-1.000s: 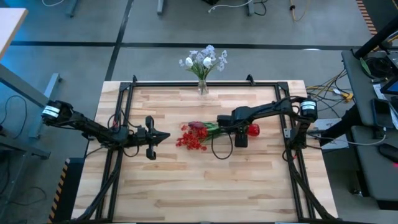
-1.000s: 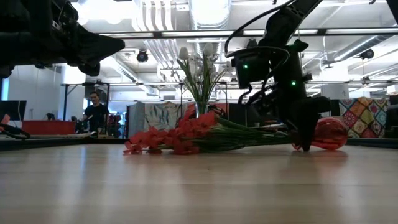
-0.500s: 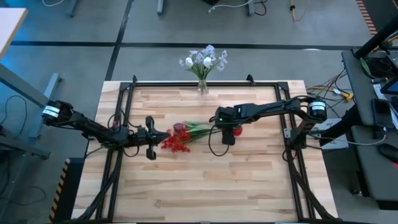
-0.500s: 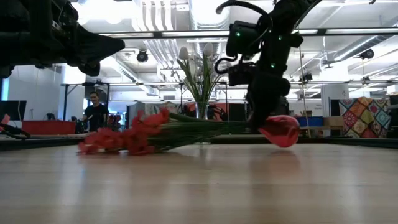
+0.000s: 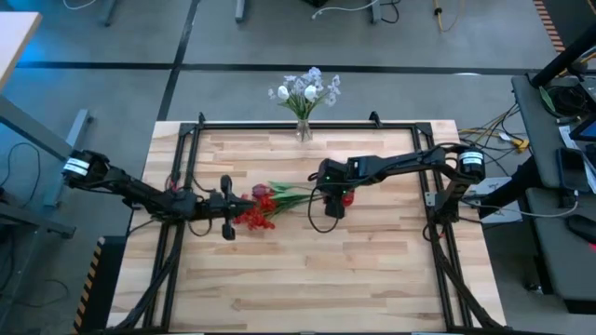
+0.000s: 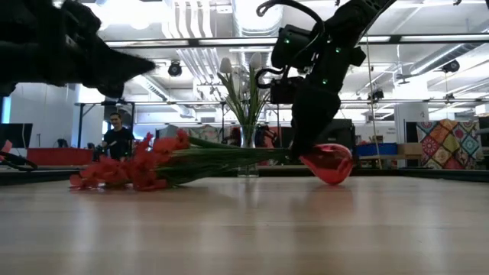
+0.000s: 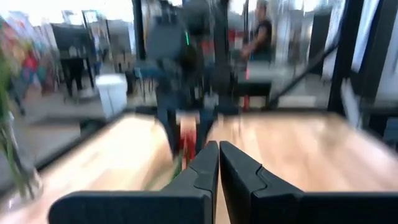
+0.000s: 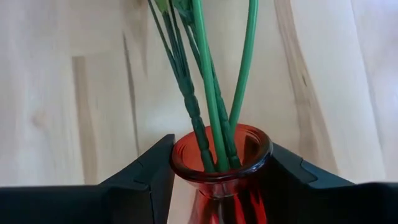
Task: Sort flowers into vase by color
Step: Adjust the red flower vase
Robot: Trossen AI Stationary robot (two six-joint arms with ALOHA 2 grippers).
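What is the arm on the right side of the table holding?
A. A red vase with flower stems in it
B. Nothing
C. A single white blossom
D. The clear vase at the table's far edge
A: the right gripper is clamped on the neck of the red vase, with green stems coming out of its mouth.

no readable text, labels or signs

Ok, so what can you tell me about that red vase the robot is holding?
The red vase looks like shiny see-through glass with a round open mouth. It is tipped on its side, low over the wooden table, gripped at the neck between the right gripper's jaws. Several thin green stems go into its mouth, with red flowers at their far ends.
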